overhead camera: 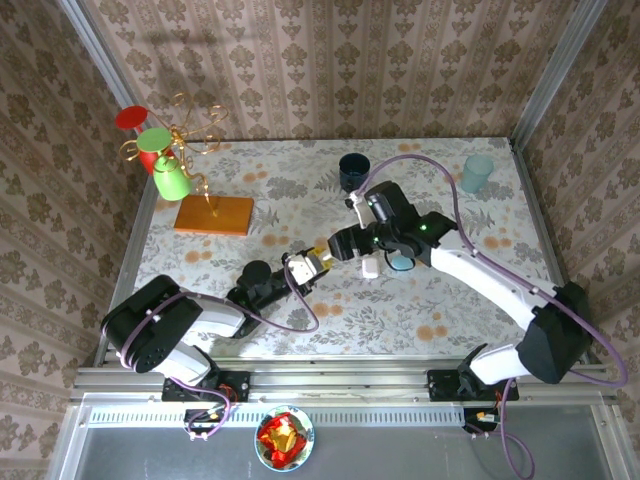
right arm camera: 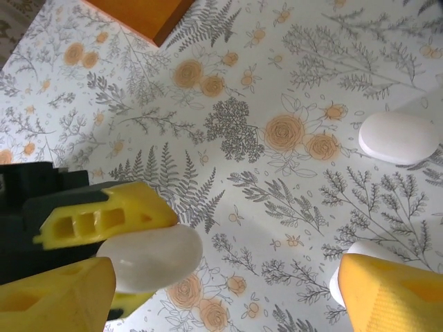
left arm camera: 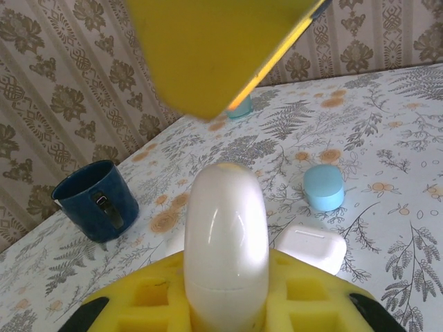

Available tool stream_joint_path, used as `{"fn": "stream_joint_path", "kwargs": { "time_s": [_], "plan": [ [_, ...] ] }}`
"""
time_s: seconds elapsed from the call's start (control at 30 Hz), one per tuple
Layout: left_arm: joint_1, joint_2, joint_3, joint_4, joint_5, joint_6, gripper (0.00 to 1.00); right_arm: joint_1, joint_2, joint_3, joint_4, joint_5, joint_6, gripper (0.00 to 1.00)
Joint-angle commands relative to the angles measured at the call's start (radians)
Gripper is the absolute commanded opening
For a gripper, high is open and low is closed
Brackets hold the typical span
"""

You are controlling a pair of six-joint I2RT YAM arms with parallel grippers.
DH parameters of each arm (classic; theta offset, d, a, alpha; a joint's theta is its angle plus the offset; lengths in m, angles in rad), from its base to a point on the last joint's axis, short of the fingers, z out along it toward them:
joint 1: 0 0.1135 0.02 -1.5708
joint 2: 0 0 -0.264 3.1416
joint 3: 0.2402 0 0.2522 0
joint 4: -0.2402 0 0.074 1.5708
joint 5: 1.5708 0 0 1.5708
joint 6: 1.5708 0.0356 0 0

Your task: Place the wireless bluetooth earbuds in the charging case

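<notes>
White case (left arm camera: 225, 235) is clamped by the left gripper (overhead camera: 303, 264) near the navy mug (overhead camera: 353, 170); the right gripper (right arm camera: 223, 287) is spread wide, empty.

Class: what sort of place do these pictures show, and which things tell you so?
Probably a robot test booth dressed as a home: patterned wallpaper, flowered table, metal frame rail.
</notes>
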Motion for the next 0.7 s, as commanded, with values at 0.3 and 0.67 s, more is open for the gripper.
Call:
{"fn": "stream_joint_path", "kwargs": {
  "time_s": [0.3, 0.67],
  "plan": [
    [0.029, -0.074, 0.006, 0.008, 0.464, -0.171, 0.00, 0.019, -0.387, -0.177, 0.013, -0.162, -0.542, 0.77],
    [0.031, -0.071, 0.041, 0.017, 0.569, -0.215, 0.00, 0.114, -0.371, -0.223, 0.034, -0.165, -0.894, 0.55]
  ]
}}
